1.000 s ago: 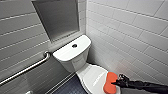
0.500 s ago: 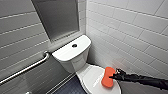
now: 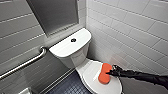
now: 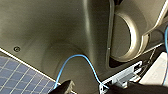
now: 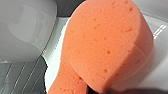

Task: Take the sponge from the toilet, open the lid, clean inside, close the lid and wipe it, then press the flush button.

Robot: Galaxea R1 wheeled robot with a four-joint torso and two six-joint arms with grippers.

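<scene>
The right gripper (image 3: 113, 72) is clamped on the narrow middle of the sponge (image 3: 105, 73), which lies on the closed lid (image 3: 91, 75), by the lid's edge nearest the tiled wall. Holding it by the waist leaves most of the pad free to bear on the lid; that would suit wiping, though with the lid down I cannot rule out a fresh pick-up. The head view gives the layout: tank (image 3: 62, 48) behind, flush button (image 3: 73, 40) mid-top, grab bar (image 3: 25, 63) on the left. The right wrist view adds the sponge's pores and waist. The left wrist view shows a blue cable (image 4: 82, 62) and floor tiles (image 4: 20, 72).
</scene>
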